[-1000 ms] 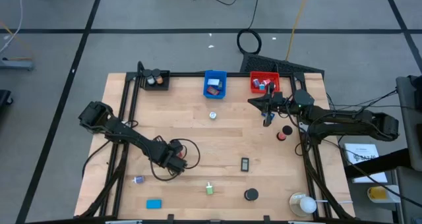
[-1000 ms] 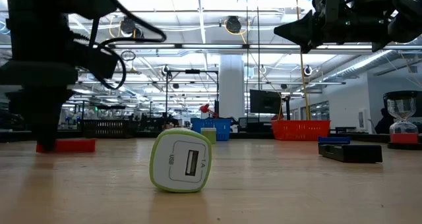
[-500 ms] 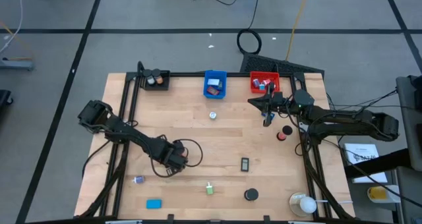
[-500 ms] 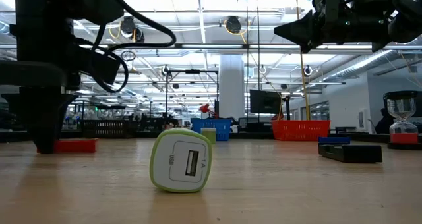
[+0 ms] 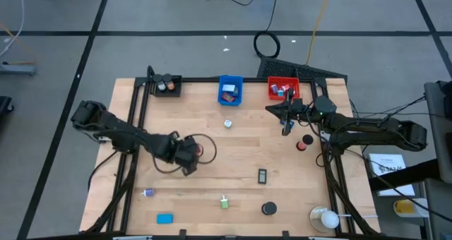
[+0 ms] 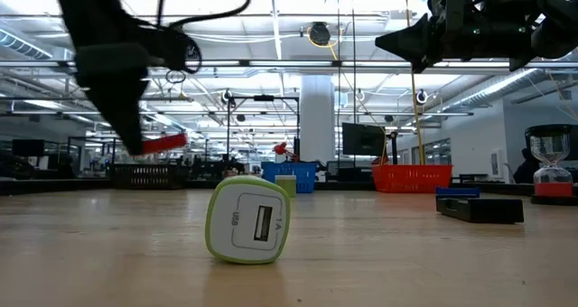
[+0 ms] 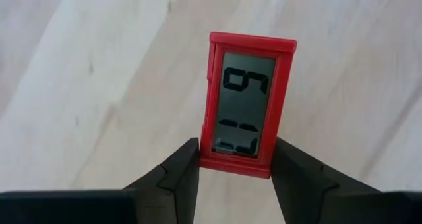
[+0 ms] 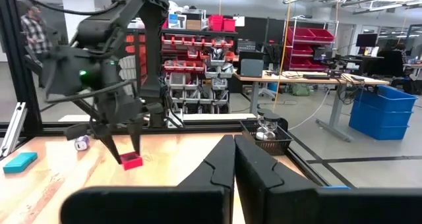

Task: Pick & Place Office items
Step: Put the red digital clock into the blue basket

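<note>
The left gripper (image 7: 234,168) is positioned over the left-centre of the light wood-grain worktop (image 5: 240,152), with its jaws clamped on the short end of a flat rectangular red timer (image 7: 247,102). The timer has a glossy red plastic frame around a grey segmented display, and in the low view it hangs clear of the worktop surface. The right gripper (image 8: 234,161) is held above the worktop just in front of the red bin (image 5: 282,89), its jaws pressed fully together with nothing between them. Remaining office items lie loose on the worktop: a rounded green-and-white USB charger (image 6: 248,221) near the front edge, a flat blue block (image 5: 164,218) at the front left, a black disc (image 5: 268,209), a small dark rectangular piece (image 5: 262,175), and a small white disc (image 5: 228,123) in front of the blue bin (image 5: 230,89). The black bin (image 5: 167,86) stands at the rear left.
</note>
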`<state>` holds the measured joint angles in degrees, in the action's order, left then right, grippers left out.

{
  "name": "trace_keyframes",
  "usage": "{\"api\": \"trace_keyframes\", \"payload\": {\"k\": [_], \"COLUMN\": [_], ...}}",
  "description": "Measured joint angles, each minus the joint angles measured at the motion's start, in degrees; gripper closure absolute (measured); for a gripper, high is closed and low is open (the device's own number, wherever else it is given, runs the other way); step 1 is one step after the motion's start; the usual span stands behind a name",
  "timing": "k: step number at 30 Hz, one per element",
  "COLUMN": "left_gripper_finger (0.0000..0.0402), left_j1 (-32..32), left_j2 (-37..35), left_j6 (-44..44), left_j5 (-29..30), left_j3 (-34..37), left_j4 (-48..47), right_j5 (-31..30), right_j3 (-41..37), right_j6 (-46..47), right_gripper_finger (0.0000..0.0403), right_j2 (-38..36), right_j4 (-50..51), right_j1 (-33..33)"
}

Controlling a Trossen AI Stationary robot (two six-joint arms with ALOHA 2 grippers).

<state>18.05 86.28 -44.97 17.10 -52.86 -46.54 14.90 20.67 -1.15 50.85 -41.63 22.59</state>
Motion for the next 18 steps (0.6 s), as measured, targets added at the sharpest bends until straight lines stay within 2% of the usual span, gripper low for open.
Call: {"api": "trace_keyframes", "payload": {"k": [9,18], "left_gripper_finger": [0.0237,0.0235], "left_j1": [-12.07,-17.92], "left_j2": [3.10,9.64], "left_j6": [17.71,22.90], "left_j5": [0.94,-5.21], "left_j3": [-0.07,-0.07], "left_j4": [12.68,16.18], "right_j5": [0.02,0.07], "right_j3": [0.00,0.00], "right_j6": [0.02,0.02], "right_gripper_finger": [0.0403,0.0403], "right_j2": [0.00,0.00], "right_j4": [0.11,0.28], "right_j1": [0.00,0.00]}}
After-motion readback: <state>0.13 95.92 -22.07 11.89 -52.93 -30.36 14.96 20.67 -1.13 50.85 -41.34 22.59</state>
